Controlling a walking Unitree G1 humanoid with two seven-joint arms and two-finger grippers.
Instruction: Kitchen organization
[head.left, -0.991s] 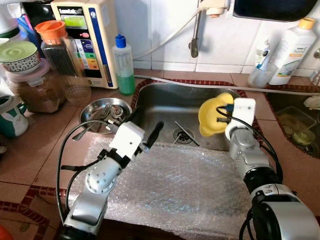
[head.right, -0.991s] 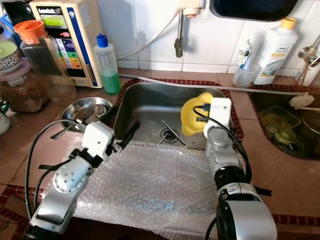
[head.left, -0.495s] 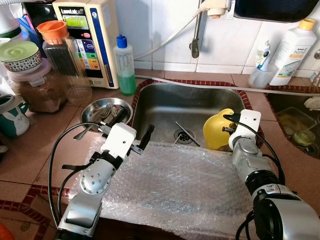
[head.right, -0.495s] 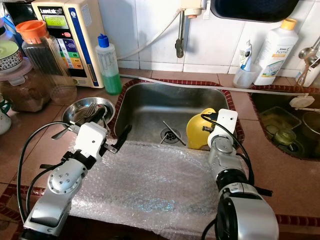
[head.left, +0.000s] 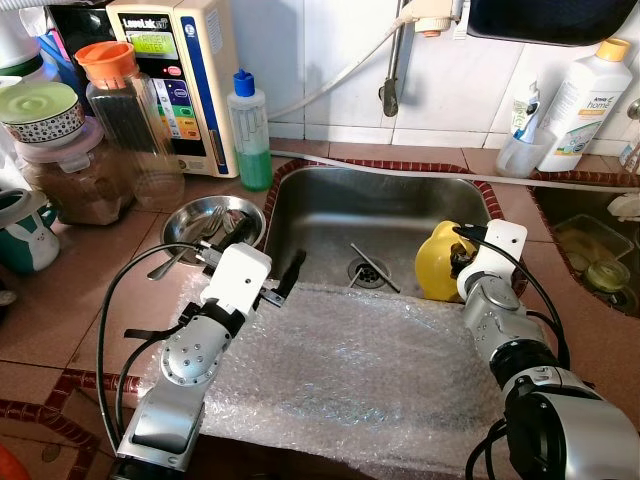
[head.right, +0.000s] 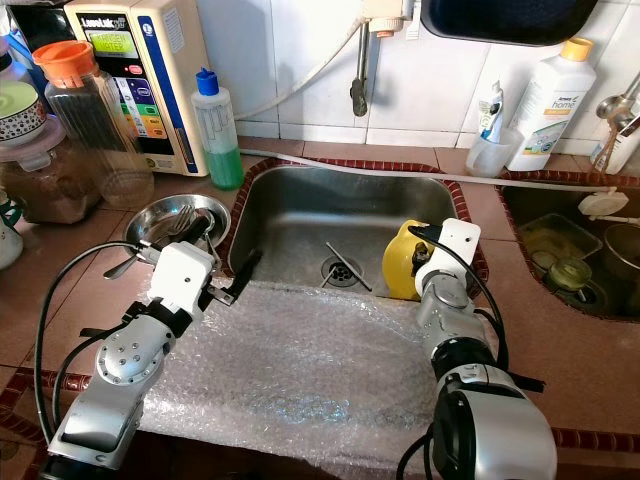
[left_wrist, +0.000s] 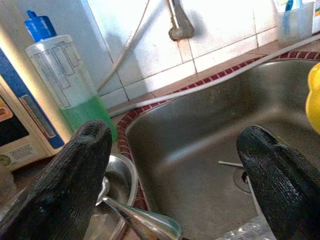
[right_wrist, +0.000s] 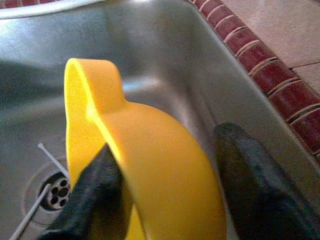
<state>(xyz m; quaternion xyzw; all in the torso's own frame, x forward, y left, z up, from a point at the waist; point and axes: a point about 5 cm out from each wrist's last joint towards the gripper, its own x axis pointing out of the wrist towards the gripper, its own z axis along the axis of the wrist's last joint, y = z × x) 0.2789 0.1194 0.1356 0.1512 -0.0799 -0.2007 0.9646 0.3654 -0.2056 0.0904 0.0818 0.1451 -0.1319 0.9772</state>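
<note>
A yellow plastic cup (head.left: 435, 272) with a handle stands tilted against the right wall of the steel sink (head.left: 340, 200). My right gripper (head.left: 452, 262) reaches down to it. In the right wrist view the right gripper (right_wrist: 170, 200) is open, with its two black fingers (right_wrist: 250, 190) astride the wall of the cup (right_wrist: 150, 150), one inside and one outside. My left gripper (head.left: 272, 240) hovers open over the sink's left rim, beside a steel bowl (head.left: 200, 220) that holds cutlery. The left wrist view shows the left gripper (left_wrist: 175, 165) holding nothing.
A sheet of bubble wrap (head.left: 350, 370) covers the counter in front of the sink. A green soap bottle (head.left: 250, 130), jars (head.left: 125, 120) and a water appliance (head.left: 175, 80) stand at the back left. A white bottle (head.left: 585, 90) and a second basin (head.left: 590, 250) are at the right.
My right gripper has lowered the yellow cup from above the sink down against its right wall. My left gripper has drawn back leftward from over the sink to its rim.
</note>
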